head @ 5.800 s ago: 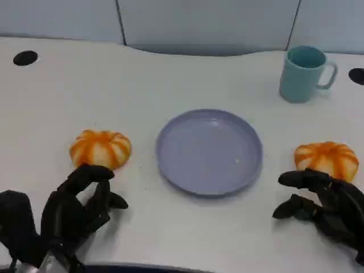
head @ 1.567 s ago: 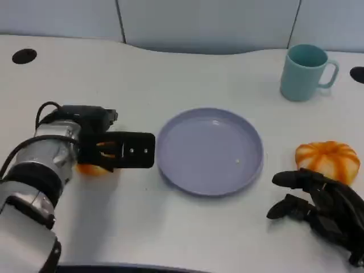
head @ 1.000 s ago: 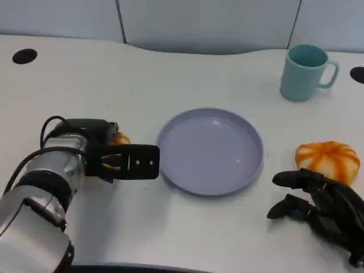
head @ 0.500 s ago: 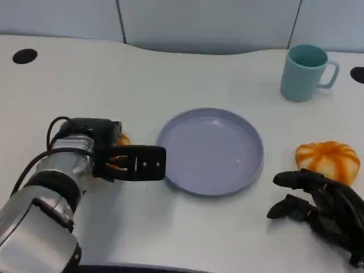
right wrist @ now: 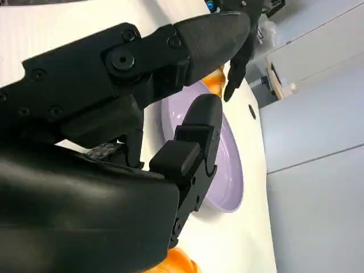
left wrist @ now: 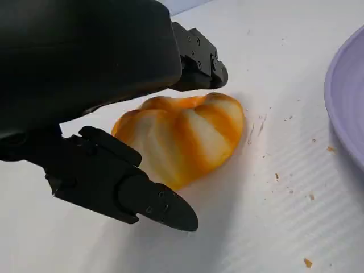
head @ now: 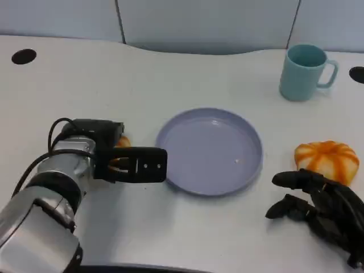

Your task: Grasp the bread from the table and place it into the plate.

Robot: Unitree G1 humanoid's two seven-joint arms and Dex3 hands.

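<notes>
The counter [head: 187, 74] is a smooth, matt white surface, with fine ribbed streaks and small crumbs in the left wrist view. The plate [head: 209, 151] looks like smooth lavender plastic with a soft sheen. The bread [left wrist: 185, 136] has a glossy orange and cream crust, ridged in lobes; the second bread [head: 326, 160], at the plate's three o'clock, looks alike. The mug [head: 304, 72] is smooth matt teal. The left hand [head: 133, 165] is matt black plastic with small screws; its forearm [head: 42, 202] is brushed silver metal.

Right hand [right wrist: 187, 108] fingers spread beside plate [right wrist: 227, 170]; orange bread [right wrist: 179, 263] beneath shell
</notes>
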